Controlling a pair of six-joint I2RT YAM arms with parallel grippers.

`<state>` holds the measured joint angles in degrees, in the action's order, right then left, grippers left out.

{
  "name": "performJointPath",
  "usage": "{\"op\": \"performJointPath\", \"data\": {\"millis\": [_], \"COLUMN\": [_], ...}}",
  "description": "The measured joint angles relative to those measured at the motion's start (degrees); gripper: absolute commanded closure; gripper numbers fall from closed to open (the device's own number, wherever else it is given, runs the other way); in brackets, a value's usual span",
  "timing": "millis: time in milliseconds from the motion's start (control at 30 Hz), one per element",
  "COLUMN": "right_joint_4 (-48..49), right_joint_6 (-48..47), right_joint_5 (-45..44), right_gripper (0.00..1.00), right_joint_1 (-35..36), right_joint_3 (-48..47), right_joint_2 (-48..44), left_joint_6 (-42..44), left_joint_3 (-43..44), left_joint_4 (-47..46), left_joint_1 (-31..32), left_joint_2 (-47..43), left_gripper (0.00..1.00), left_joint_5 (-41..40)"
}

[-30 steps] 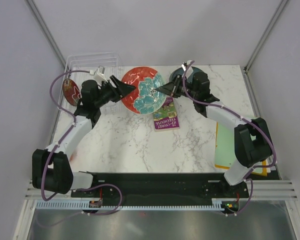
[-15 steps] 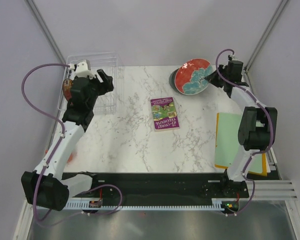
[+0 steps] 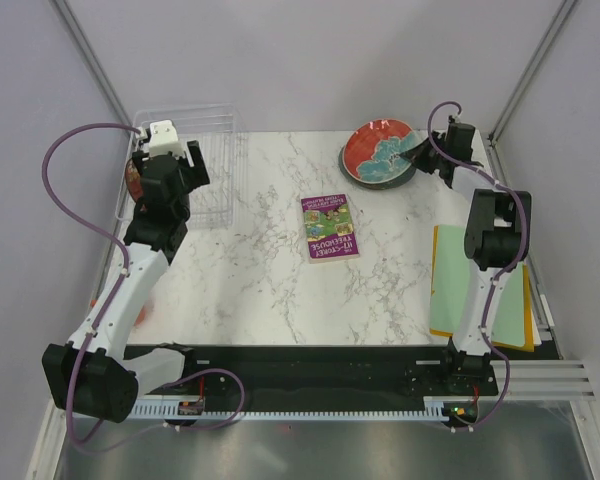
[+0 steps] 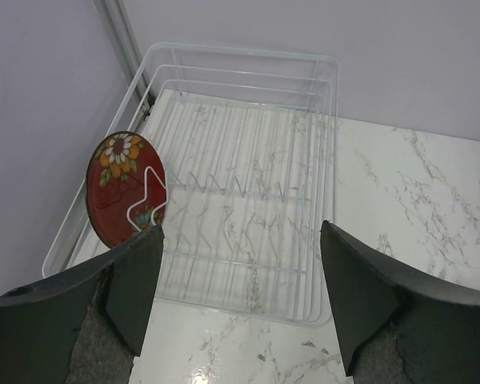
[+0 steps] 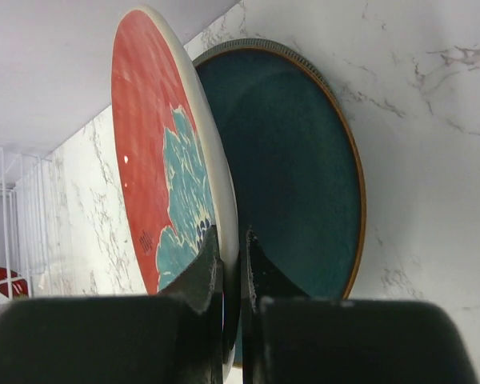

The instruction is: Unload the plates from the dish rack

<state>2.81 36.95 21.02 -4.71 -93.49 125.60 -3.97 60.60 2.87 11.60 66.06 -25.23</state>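
The clear dish rack (image 3: 205, 175) stands at the table's far left; it also shows in the left wrist view (image 4: 248, 200). A small red floral plate (image 4: 125, 188) stands upright in its left side and shows at the arm's left in the top view (image 3: 133, 178). My left gripper (image 4: 240, 300) hovers open and empty over the rack's near edge. My right gripper (image 5: 230, 268) is shut on the rim of a large red plate with teal flowers (image 5: 156, 184), held just above a dark teal plate (image 5: 296, 184) lying on the table at the far right (image 3: 378, 155).
A purple book (image 3: 329, 227) lies mid-table. A green folder on a yellow sheet (image 3: 477, 285) lies at the right edge. Grey walls and frame posts close in behind the rack and behind the plates.
The right arm carried the large red plate from mid-table to the far right and lowered it over the teal plate. The left arm let go of it and swung back over the rack.
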Motion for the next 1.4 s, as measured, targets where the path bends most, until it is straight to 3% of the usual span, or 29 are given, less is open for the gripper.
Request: {"op": "performJointPath", "data": {"millis": [133, 167, 267, 300, 333, 400, 467, 567, 633, 933, 1167, 1233, 1400], "right_joint_4": [1.90, 2.25, 2.71, 2.89, 2.86, 2.75, 2.23, 1.27, 0.48, -6.82, -13.73, -14.91, -17.05], "right_joint_6": [3.21, 3.82, 4.83, 4.81, 4.76, 4.59, 3.72, 2.71, 1.90, -5.14, -12.22, -13.86, -16.22], "right_joint_5": [1.22, 1.42, 1.88, 2.05, 2.10, 2.25, 1.95, 1.57, 1.29, -3.39, -8.70, -10.19, -13.31], "right_gripper": [0.93, 0.83, 0.83, 0.76, 0.63, 0.61, 0.46, 0.42, 0.29, 0.19, 0.17, 0.16, 0.15], "right_joint_1": [-0.02, -0.07, -0.11, -0.09, -0.02, -0.02, 0.00, 0.00, -0.02, 0.11, 0.42, 0.48, 0.72], "right_joint_3": [-0.35, -0.35, -0.37, -0.39, -0.39, -0.39, -0.39, -0.39, -0.39, -0.44, -3.87, -4.87, -4.09], "right_joint_2": [2.29, 2.64, 2.84, 2.84, 2.84, 2.84, 2.84, 2.82, 2.82, -0.68, -3.89, -4.85, -9.16], "left_joint_6": [1.57, 1.95, 2.23, 2.25, 2.27, 2.32, 2.32, 2.34, 2.34, 4.52, 6.91, 7.32, 9.25], "left_joint_3": [0.00, 0.00, 0.00, 0.00, 0.00, 0.00, 0.00, 0.00, 0.00, 0.68, 2.47, 2.47, 3.26], "left_joint_4": [0.00, 0.00, 0.02, 0.02, 0.02, 0.02, 0.07, 0.09, 0.24, 1.09, 1.05, 1.16, 0.57], "left_joint_1": [0.00, 0.00, 0.00, 0.00, 0.00, 0.00, 0.00, 0.00, 0.00, 0.00, 0.00, 0.00, -1.77], "left_joint_2": [0.44, 0.68, 1.07, 1.11, 1.11, 1.11, 1.11, 1.11, 1.11, 1.25, 3.67, 4.28, 6.64], "left_gripper": [0.15, 0.15, 0.15, 0.15, 0.14, 0.14, 0.14, 0.14, 0.14, 0.08, 0.08, 0.02, 0.01], "left_joint_5": [-1.33, -1.64, -1.68, -1.66, -1.66, -1.64, -1.64, -1.66, -1.68, -3.45, -5.42, -5.86, -7.67]}}
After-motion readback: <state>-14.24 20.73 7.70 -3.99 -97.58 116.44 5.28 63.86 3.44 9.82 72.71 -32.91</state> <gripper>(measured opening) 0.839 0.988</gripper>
